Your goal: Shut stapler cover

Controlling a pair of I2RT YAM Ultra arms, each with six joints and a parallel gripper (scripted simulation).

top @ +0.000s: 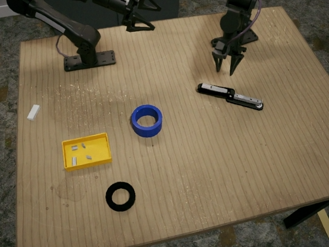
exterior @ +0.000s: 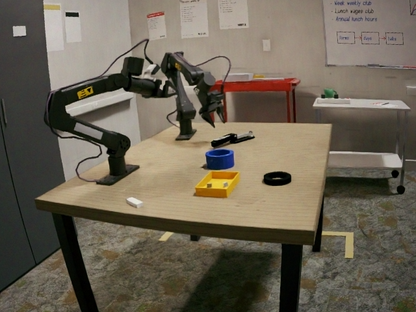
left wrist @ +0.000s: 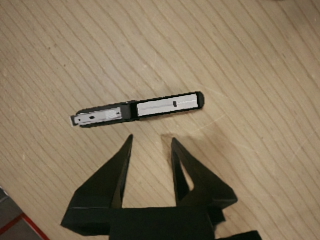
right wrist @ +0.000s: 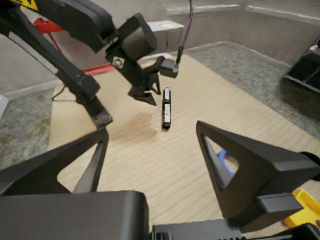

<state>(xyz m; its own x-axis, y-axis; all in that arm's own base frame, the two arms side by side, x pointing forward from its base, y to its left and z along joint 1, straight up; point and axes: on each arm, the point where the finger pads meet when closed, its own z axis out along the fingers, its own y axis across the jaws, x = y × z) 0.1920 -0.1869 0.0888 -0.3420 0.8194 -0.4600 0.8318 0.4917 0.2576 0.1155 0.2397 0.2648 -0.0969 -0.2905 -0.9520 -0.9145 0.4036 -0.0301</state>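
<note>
1. Brown wood makes the big table (top: 185,159) (exterior: 168,208) (left wrist: 250,50) (right wrist: 130,165), filling most of the top view.
2. Two dark arms stand on it. In the top view, the right arm (top: 53,23) (exterior: 90,87) is at the upper left. Its right gripper (top: 157,19) (exterior: 173,90) (right wrist: 152,128) is wide open with nothing in it, high up near the top edge.
3. The left arm (top: 231,23) (exterior: 181,93) (right wrist: 90,30) is at the upper right. Its left gripper (top: 224,72) (exterior: 219,124) (left wrist: 152,139) (right wrist: 157,100) is about half open and holds nothing. Its tips point down near the stapler.
4. A yellow tray (top: 87,166) (exterior: 211,192) (right wrist: 305,210) sits at the lower left.
5. The black stapler (top: 216,91) (exterior: 231,137) (left wrist: 132,111) (right wrist: 166,105) lies right of centre, a bit high up. It is folded wide open, so its cover is not shut. I can't tell which shiny bit is the staples.
6. A fat blue ring (top: 146,131) (exterior: 220,162) (right wrist: 222,159) sits near the middle.
7. A thin black ring (top: 108,196) (exterior: 277,182) (right wrist: 312,157) lies low, left of centre.
8. A white block (top: 33,112) (exterior: 134,202) lies by the left edge.
9. Little grey bits (top: 74,161) (exterior: 225,184) lie in the tray.
</note>
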